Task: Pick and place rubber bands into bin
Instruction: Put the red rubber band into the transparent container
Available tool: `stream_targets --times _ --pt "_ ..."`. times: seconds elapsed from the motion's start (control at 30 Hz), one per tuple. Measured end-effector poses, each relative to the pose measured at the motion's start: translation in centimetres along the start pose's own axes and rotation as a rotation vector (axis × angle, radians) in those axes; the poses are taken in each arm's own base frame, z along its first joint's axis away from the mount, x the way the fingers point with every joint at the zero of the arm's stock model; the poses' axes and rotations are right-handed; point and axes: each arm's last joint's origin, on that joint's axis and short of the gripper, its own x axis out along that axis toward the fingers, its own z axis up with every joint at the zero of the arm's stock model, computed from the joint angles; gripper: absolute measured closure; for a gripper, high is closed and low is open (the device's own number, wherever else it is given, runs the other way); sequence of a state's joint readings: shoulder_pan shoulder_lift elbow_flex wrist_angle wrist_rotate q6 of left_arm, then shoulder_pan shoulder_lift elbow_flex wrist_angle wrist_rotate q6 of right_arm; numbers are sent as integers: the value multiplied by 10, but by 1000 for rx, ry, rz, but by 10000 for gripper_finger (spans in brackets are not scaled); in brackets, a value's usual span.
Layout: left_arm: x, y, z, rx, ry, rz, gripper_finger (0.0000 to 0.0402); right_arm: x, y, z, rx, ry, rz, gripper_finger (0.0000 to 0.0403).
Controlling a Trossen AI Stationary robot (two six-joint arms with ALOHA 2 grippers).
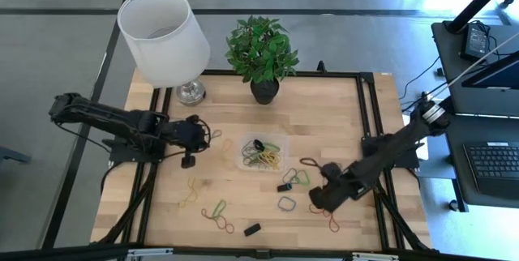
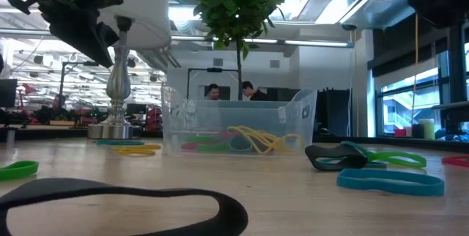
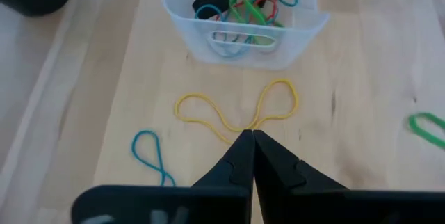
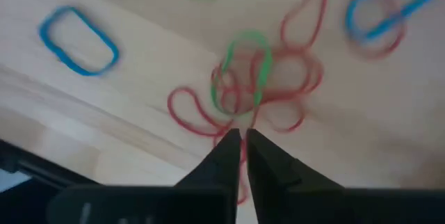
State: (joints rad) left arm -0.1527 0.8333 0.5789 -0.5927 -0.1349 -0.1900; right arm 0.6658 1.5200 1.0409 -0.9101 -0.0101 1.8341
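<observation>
The small clear plastic rectangular bin sits near the middle of the light wooden table, in front of the green potted plant in a black pot and to the right of the white-shaded lamp on a silver base. It already holds a loose tangle of rubber bands in yellow, green, black, red and blue.

The left gripper hangs over the table just left of the bin. In the left wrist view its dark fingers are pressed together, their tips meeting on the middle of a thin yellow rubber band that lies in two loops on the wood just in front of the bin's handle wall. Whether the band is actually pinched cannot be told. A small blue band lies close beside it.

The right gripper is low over the table's front right area, well apart from the bin. Its fingers stand almost closed, with only a thin slit between the tips, and a strand of the tangled red rubber bands runs down into that slit. A green band is wound into the red tangle, and a blue loop lies apart from it.

More bands lie scattered across the front of the table, among them a red-and-green pair and a black one.
</observation>
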Motion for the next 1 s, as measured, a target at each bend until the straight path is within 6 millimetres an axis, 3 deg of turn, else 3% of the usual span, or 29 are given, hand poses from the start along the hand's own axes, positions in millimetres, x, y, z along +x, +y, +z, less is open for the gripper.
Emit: stream_targets --times 0.33,0.63,0.77,0.93,1.0 --pt "0 -1 0 76 12 -55 400 49 9 -35 52 60 -74 310" --pt "0 -1 -1 92 16 -57 400 84 10 -42 41 46 -163 299" --pt "0 -1 -1 87 16 -56 399 92 9 -43 41 71 -204 316" --pt "0 -1 -1 87 20 -78 400 91 8 -45 32 78 -204 388" --pt "0 -1 -1 86 21 -79 398 89 9 -46 35 80 -195 393"
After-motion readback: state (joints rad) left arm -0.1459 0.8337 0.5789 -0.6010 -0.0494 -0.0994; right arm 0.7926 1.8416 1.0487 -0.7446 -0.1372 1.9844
